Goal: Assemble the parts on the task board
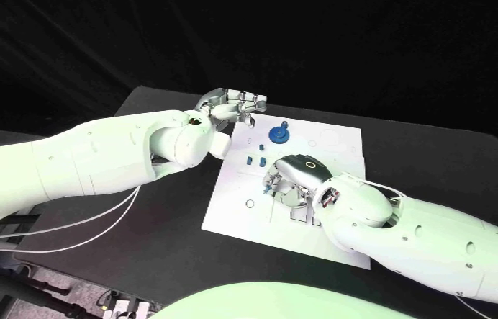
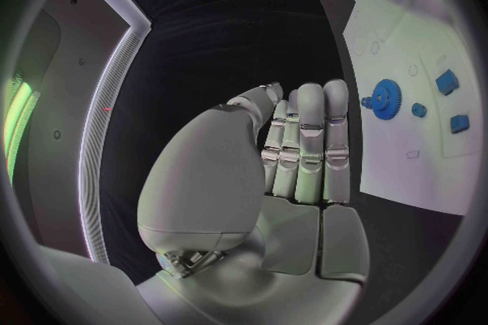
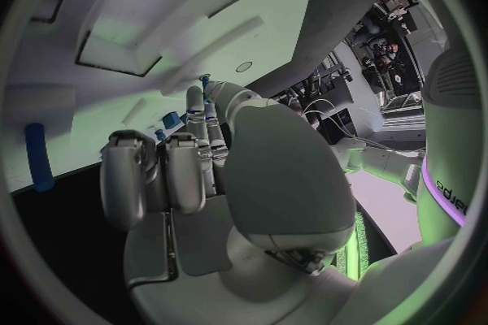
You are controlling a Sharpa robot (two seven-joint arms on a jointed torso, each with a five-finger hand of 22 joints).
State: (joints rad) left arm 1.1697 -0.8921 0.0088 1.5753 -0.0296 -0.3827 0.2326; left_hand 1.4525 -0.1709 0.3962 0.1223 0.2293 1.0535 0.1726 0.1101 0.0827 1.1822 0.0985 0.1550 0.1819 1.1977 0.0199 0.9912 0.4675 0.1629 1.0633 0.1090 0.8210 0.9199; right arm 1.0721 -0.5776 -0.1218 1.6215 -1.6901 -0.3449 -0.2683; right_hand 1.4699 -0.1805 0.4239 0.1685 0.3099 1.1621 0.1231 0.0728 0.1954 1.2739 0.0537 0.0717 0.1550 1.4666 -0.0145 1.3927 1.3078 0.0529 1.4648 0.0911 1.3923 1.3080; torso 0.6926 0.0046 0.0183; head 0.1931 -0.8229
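Observation:
The white task board [image 1: 330, 162] lies in the middle of the black table. A blue gear [image 1: 279, 134] stands near its far edge, with small blue parts [image 1: 255, 159] in front of it. My left hand [image 1: 234, 106] hovers at the board's far left corner, fingers straight and side by side [image 2: 305, 146], holding nothing. The gear [image 2: 387, 95] and two blue blocks [image 2: 452, 101] lie to the right of its fingers. My right hand [image 1: 291, 182] is bent down over the board's middle. Small blue parts [image 3: 171, 120] sit at its fingertips; whether it pinches one is hidden.
A long blue part [image 3: 39, 156] lies on the board apart from my right hand. Recessed outlines [image 3: 153, 8] mark the board's surface. Black table [image 1: 155, 232] surrounds the board, with cables hanging at its near left edge.

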